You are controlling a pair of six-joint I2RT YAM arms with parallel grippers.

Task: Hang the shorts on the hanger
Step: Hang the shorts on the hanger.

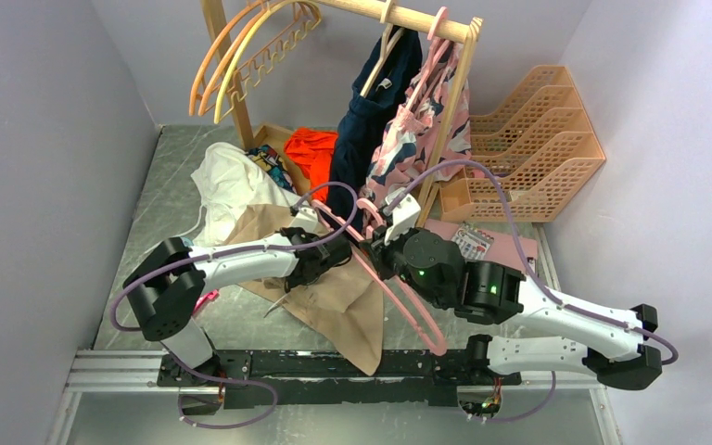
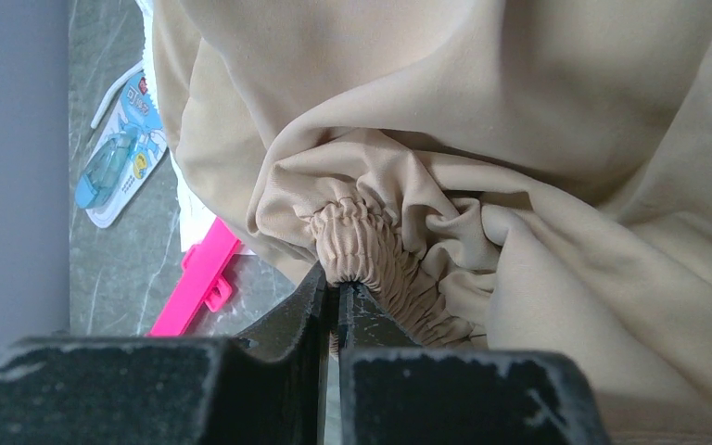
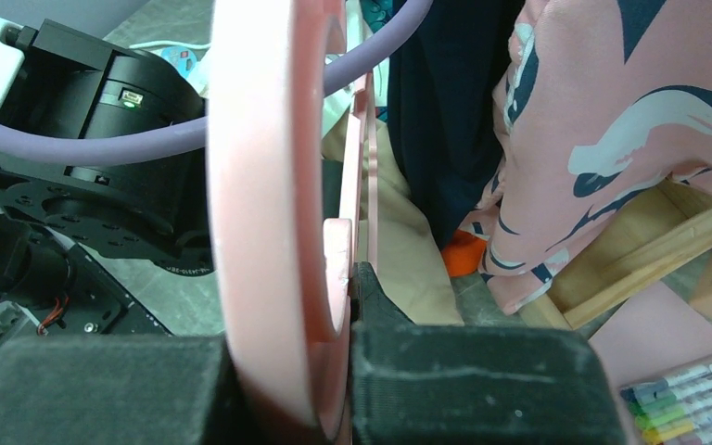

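The tan shorts (image 1: 338, 301) hang in a bunch from my left gripper (image 1: 336, 257) down to the table. In the left wrist view that gripper (image 2: 336, 292) is shut on the gathered elastic waistband (image 2: 362, 241) of the shorts. The pink hanger (image 1: 399, 297) slants from beside the left gripper down toward the arm bases. My right gripper (image 1: 377, 257) holds it near its upper end. From the right wrist, the gripper (image 3: 348, 278) is shut on the hanger (image 3: 264, 185), whose pink band crosses the jaws. The shorts (image 3: 408, 241) lie just beyond it. The drawstring shows below the left arm.
A wooden rack at the back carries orange and yellow hangers (image 1: 241, 56), a navy garment (image 1: 371, 120) and a patterned pink garment (image 1: 422, 120). White cloth (image 1: 232, 181) and orange cloth (image 1: 315, 148) lie behind. An orange file organiser (image 1: 538, 139), marker box (image 1: 471, 243) and pink clip (image 2: 199, 278) are nearby.
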